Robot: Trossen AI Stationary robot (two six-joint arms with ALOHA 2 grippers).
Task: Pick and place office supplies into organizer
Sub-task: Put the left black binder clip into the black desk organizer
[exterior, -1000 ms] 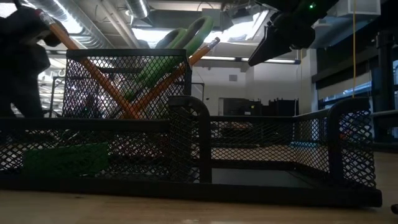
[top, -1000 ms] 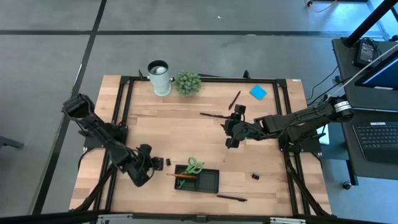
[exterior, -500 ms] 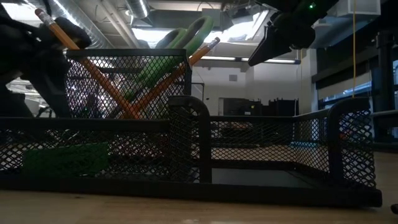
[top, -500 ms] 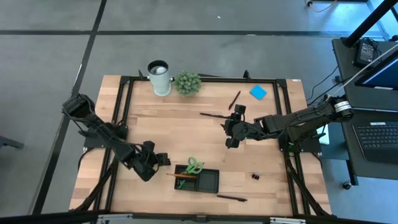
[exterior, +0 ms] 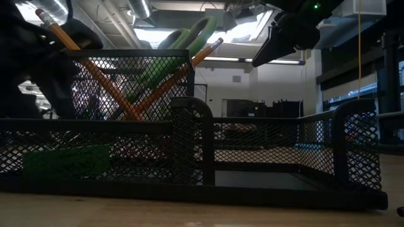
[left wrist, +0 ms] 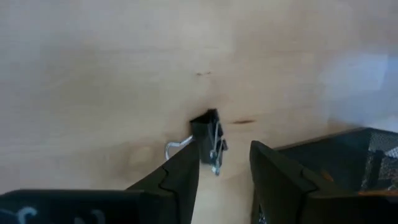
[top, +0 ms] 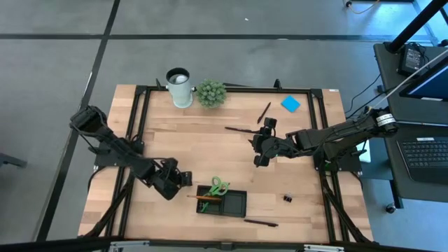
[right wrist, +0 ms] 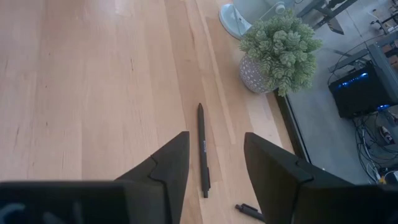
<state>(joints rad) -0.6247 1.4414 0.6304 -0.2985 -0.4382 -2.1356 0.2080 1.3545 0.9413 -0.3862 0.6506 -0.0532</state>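
Note:
A small black binder clip stands on the wood just left of the organizer, its wire handle flat on the table. My left gripper slants down over it, open, with one finger on each side of it. The black mesh organizer holds green-handled scissors, orange pencils and a green eraser. My right gripper hovers open above mid-table, holding nothing. A black pen lies ahead of it. My left gripper comes at the binder clip from above, slanting down. One finger stands right against the clip's side and the other is clear of it. Whether that finger touches the clip, I cannot tell. The clip stays on the table.
A white cup and a small potted plant stand at the far edge. A blue sticky-note pad and a pen lie at the far right. A second clip and a pen lie right of the organizer.
My left gripper has moved along the table toward the right edge, up to the binder clip beside the organizer, so that the clip now sits between its fingers. The clip has stayed in place.

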